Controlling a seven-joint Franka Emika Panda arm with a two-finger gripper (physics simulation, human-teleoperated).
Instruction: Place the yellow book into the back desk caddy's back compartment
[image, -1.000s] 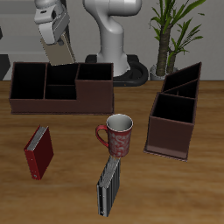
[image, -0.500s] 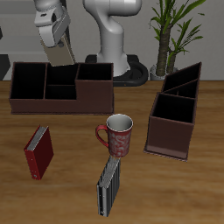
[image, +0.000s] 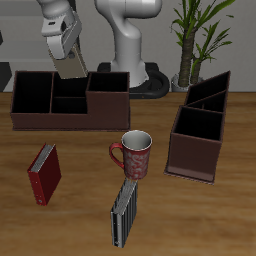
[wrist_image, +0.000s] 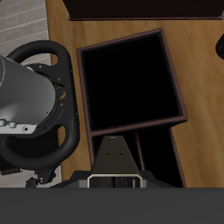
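The yellow book hangs tilted in the air, with my gripper shut on its upper end. It is just above the back rim of the back desk caddy, over the small sections beside the taller end section. The book touches nothing below it. In the wrist view, a large dark open compartment of the caddy lies beneath the gripper, with smaller sections closer in. I cannot make out the book clearly in that view.
A red book stands near the front, a floral mug mid-table, and a black-and-grey striped book in front of the mug. A second brown caddy is seen end-on. Behind it stands a potted plant.
The gripper with the book has drifted slightly lower and toward the caddy's taller end section. Nothing on the table has moved.
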